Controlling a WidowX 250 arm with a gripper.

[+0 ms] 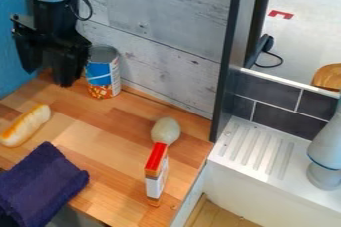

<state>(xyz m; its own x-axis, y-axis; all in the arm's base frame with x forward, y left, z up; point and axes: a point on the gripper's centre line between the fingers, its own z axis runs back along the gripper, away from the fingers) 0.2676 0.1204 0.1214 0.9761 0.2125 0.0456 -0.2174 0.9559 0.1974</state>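
Observation:
The black gripper (48, 77) hangs open at the upper left, its fingers spread with nothing seen between them. Right beside its right finger stands a can (102, 74) with a blue, white and orange label, against the grey wood wall. A hot-dog-like bread roll (25, 125) lies on the counter at the left, below the gripper. Near the counter's right side, a pale egg-shaped object (165, 131) sits just behind an upright red and white box (156, 173).
A dark blue cloth (41, 186) is bunched at the lower left of the wooden counter (110, 144). A dark upright post (228, 56) divides the wall from a white sink unit (263, 154), where a grey faucet-like object (326, 154) stands at right.

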